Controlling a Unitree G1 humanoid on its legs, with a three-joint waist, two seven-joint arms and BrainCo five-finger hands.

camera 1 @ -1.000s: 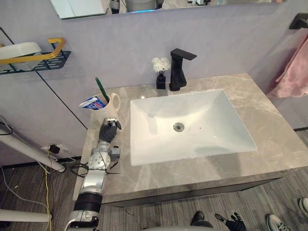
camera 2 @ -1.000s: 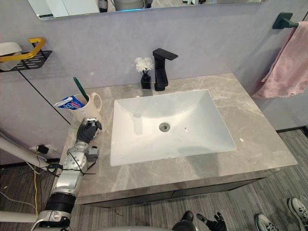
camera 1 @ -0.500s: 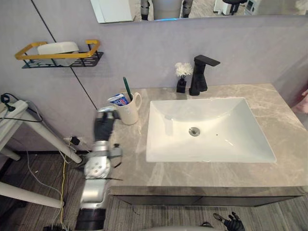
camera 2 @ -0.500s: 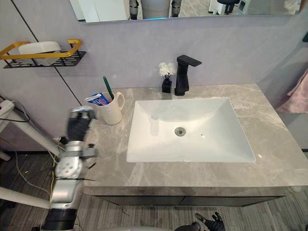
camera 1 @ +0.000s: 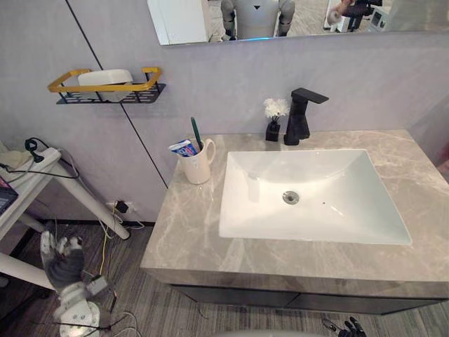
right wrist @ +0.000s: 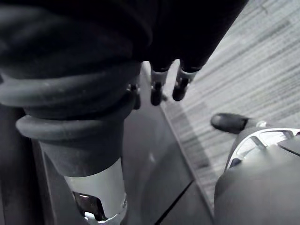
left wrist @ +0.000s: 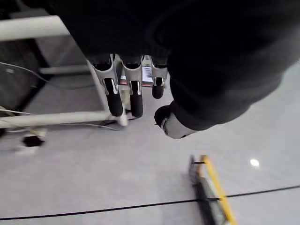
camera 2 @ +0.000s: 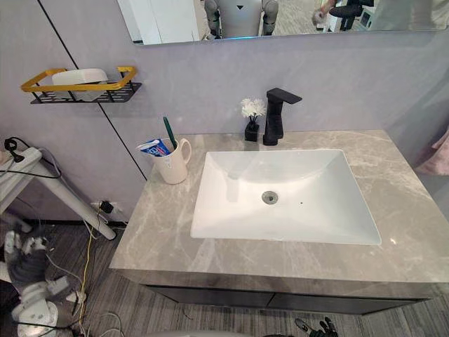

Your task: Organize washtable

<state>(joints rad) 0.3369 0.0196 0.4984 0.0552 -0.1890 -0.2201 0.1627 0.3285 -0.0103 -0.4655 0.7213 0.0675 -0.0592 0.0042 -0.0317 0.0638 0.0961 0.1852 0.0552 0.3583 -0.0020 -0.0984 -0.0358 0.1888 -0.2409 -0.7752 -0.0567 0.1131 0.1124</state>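
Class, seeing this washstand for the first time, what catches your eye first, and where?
The white rectangular sink basin sunk in the grey marble countertop dominates, with the angular black faucet behind it at the wall. Left of the basin stands a cream mug holding a green toothbrush and a blue-and-white toothpaste tube. The robot's left hand hangs open, low over the floor left of the counter.

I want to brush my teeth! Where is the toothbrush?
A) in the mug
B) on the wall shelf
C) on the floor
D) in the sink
A: the green toothbrush stands in the mug on the counter, left of the sink.
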